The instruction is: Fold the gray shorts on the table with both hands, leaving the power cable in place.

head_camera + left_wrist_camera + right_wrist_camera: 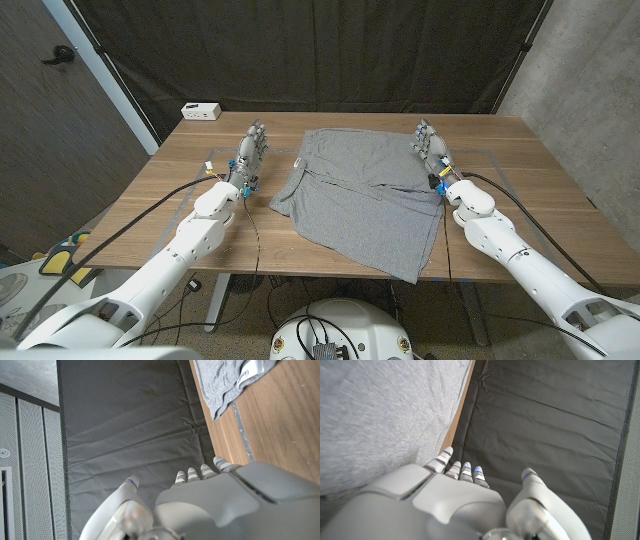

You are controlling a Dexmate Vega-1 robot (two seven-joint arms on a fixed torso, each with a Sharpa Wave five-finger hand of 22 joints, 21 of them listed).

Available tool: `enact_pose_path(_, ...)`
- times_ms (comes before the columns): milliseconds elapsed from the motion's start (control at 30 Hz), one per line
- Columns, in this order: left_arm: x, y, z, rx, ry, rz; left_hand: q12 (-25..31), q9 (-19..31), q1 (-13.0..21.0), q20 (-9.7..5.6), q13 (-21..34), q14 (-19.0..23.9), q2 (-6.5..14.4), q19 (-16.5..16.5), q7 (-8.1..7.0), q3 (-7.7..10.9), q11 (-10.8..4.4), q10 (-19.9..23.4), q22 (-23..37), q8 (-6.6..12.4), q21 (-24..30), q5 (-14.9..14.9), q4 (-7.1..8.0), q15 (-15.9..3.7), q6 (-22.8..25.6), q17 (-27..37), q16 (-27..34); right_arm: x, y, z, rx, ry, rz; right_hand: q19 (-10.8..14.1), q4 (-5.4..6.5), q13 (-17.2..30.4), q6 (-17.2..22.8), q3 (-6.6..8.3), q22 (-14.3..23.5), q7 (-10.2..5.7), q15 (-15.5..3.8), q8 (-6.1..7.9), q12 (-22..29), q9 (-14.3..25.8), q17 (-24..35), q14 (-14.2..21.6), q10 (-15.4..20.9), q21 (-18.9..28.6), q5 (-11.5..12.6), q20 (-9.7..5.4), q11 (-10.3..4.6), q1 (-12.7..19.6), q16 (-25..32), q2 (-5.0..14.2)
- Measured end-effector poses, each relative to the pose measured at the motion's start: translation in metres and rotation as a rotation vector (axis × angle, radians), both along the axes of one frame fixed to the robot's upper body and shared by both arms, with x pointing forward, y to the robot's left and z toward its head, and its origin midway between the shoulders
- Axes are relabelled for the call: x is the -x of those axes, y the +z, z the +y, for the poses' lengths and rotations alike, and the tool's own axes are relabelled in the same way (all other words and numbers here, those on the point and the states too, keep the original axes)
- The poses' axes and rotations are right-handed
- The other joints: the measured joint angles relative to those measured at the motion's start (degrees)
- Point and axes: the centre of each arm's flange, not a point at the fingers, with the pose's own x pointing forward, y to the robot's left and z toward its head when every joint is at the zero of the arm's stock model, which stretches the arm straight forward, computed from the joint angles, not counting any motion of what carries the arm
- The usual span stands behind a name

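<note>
right hand (431,146) – fingers apart, holding nothing, at the far right corner of the gray shorts (362,195) | left hand (252,152) – likewise spread, empty, just clear of the waistband side | shorts – spread between both hands, long axis slanting toward the near edge; right hand nearer | white box (201,110) – beyond left hand, presumably the power item
</note>
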Motion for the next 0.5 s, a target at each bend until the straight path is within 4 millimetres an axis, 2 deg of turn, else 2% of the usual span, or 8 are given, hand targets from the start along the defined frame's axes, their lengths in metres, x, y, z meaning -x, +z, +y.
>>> enact_pose_path(200, 0.002, 0.002, -0.001, -0.032, 0.021, -0.024, 0.6, 0.0, 0.5, 0.00, 0.0, 0.0, 0.4, 0.0, -0.33, 0.25, -0.41, -0.2, 0.0, 0.44, 0.0, 0.0, -0.21, 0.00, -0.3, 0.0, 0.2, 0.005, 0.000, 0.000, 0.015, -0.011, -0.015, 0.3, -0.23, 0.0, 0.0, 0.24, 0.0, 0.00, 0.23, 0.13, 0.2, 0.0, 0.0, 0.2, 0.0, 0.0, 0.0, 0.31, 0.00, 0.3, 0.0, 0.30)
enact_pose_path(333, 0.007, 0.006, -0.002, -0.065, 0.044, -0.054, 1.2, 0.0, 1.1, 0.44, 0.0, -0.4, 1.0, -0.4, -0.34, 0.49, -0.41, -0.2, 0.0, 0.88, 0.6, 0.0, -0.84, 0.42, -0.3, -0.2, 0.6, 0.011, 0.003, 0.000, 0.039, -0.017, -0.031, 0.8, -0.89, 0.0, 0.6, 0.91, 0.0, 0.11, 0.58, 0.21, 0.2, 0.0, 0.0, 0.6, 0.0, 0.0, 0.2, 0.94, 0.00, 1.4, 0.1, 0.76)
enact_pose_path(400, 0.009, 0.007, -0.003, -0.084, 0.056, -0.066, 1.4, 0.0, 1.7, 1.39, 0.0, -0.2, 1.2, -0.3, -0.34, 0.53, -0.41, -0.2, -0.1, 1.19, 0.8, 0.0, -1.24, 1.35, -0.3, -0.2, 0.8, 0.014, 0.004, 0.000, 0.055, -0.024, -0.039, 0.8, -1.65, 0.0, 1.0, 1.54, 0.0, -0.33, 1.50, 0.43, 0.2, 0.0, -0.1, 1.5, 0.5, 0.0, 0.2, 2.92, 0.40, 2.7, 0.4, 1.13)
enact_pose_path(500, 0.014, 0.010, -0.005, -0.117, 0.075, -0.090, 1.7, 0.0, 2.9, 2.57, 0.0, -0.2, 1.7, -0.2, -1.17, 0.90, -0.41, -0.2, -0.2, 1.50, 0.8, -0.2, -2.06, 2.88, -0.3, -0.2, 1.0, 0.019, 0.006, 0.000, 0.083, -0.037, -0.052, 1.4, -2.95, 0.0, 2.1, 2.34, 0.2, -1.07, 3.04, 0.43, 0.2, 0.0, -0.2, 3.1, 1.6, 0.4, 0.2, 5.40, 0.51, 4.6, 0.7, 1.30)
